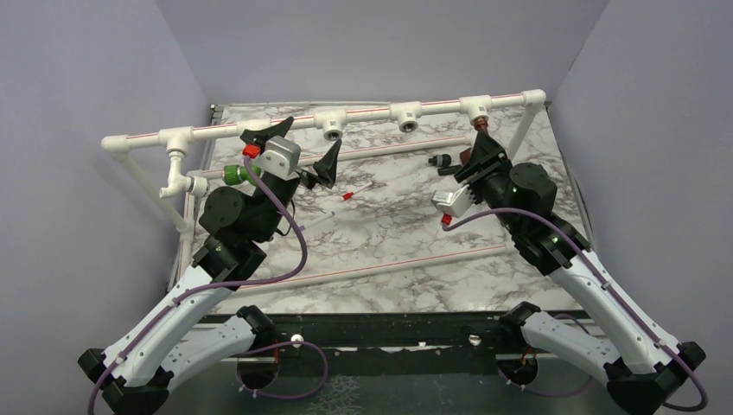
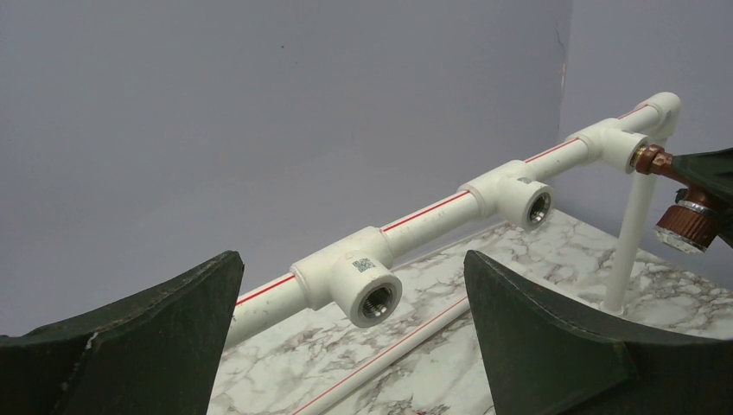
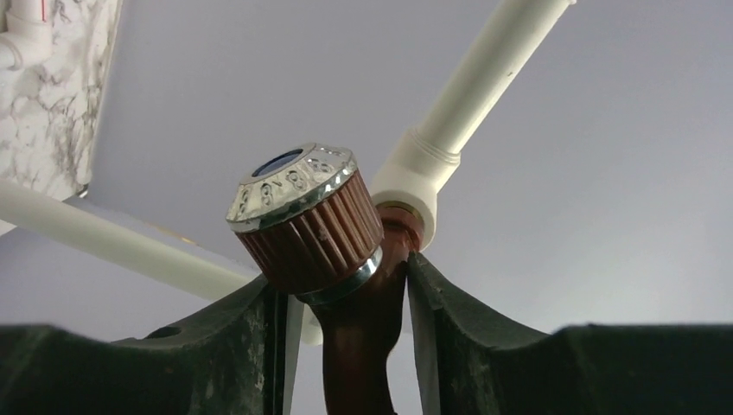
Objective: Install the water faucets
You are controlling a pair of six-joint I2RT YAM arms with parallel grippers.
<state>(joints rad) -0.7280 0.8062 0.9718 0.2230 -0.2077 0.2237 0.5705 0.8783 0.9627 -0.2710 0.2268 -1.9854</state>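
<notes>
The copper-coloured faucet (image 3: 367, 333) sits between my right gripper's (image 3: 339, 272) fingers, its stem at the mouth of the far-right white T-fitting (image 3: 415, 177). Its ribbed knob (image 3: 302, 220) points toward the camera. In the top view my right gripper (image 1: 480, 137) is shut on it just below that fitting (image 1: 475, 107). The left wrist view shows the copper faucet (image 2: 666, 166) hanging from it. The green faucet (image 1: 235, 174) is at the left elbow fitting (image 1: 197, 184), partly hidden by my left arm. My left gripper (image 1: 315, 130) is open and empty, facing an empty T-fitting (image 2: 363, 287).
The white pipe frame (image 1: 372, 114) runs across the back, with two open T-fittings (image 1: 332, 124) (image 1: 406, 115) in the middle. A small black piece (image 1: 439, 161) and a white stick with a red tip (image 1: 350, 196) lie on the marble top (image 1: 389, 233).
</notes>
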